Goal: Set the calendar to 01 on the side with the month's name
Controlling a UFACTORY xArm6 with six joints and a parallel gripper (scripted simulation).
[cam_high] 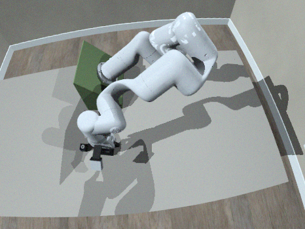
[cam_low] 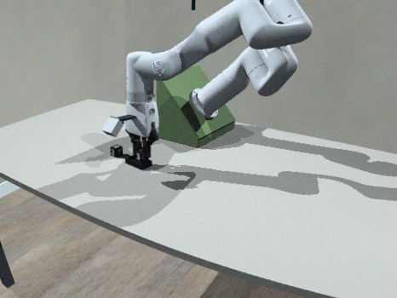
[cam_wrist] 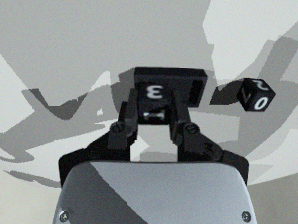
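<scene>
A black cube (cam_wrist: 154, 94) with white digits is between the fingers of my gripper (cam_wrist: 153, 100) (cam_low: 141, 154), which is shut on it. A 3 and a 1 show on this cube in the wrist view; the 1 lies sideways. The cube is at the left part of the black tray (cam_wrist: 170, 71) (cam_low: 133, 163); whether it touches the tray's floor is hidden. The tray's right part holds no cube. The month's name is not visible. A second black cube (cam_wrist: 257, 95) (cam_high: 84, 147) (cam_low: 116, 150) lies on the table outside the tray, with a 0 showing on one side.
The green wedge-shaped block (cam_high: 86, 70) (cam_low: 183, 91) under the arm's base stands behind the gripper. A pale box (cam_high: 96, 163) (cam_low: 112, 126) on a black bracket juts from the wrist. Arm shadows cross the grey table (cam_high: 213, 163) (cam_low: 264, 230).
</scene>
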